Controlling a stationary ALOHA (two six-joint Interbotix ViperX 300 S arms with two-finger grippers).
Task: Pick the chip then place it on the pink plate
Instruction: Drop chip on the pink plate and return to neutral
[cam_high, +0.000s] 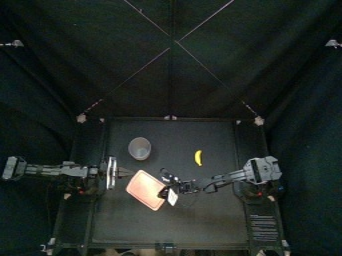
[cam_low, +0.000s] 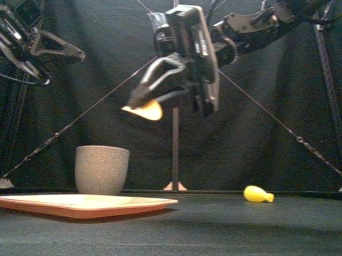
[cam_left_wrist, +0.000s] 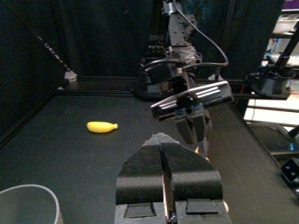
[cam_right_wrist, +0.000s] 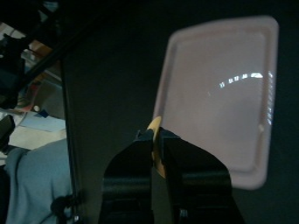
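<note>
The chip is a thin yellow-orange wedge held in the air by my right gripper, which is shut on it. In the right wrist view only the chip's yellow edge shows between the jaws, with the pink plate below. The top view places my right gripper over the right edge of the pink plate. The flat pink plate lies at the front left. My left gripper rests shut and empty at the left, above the table.
A tall grey speckled cup stands behind the plate. A small yellow toy lies on the table to the right. The left wrist view shows the cup's rim at the lower left, to the side of that gripper.
</note>
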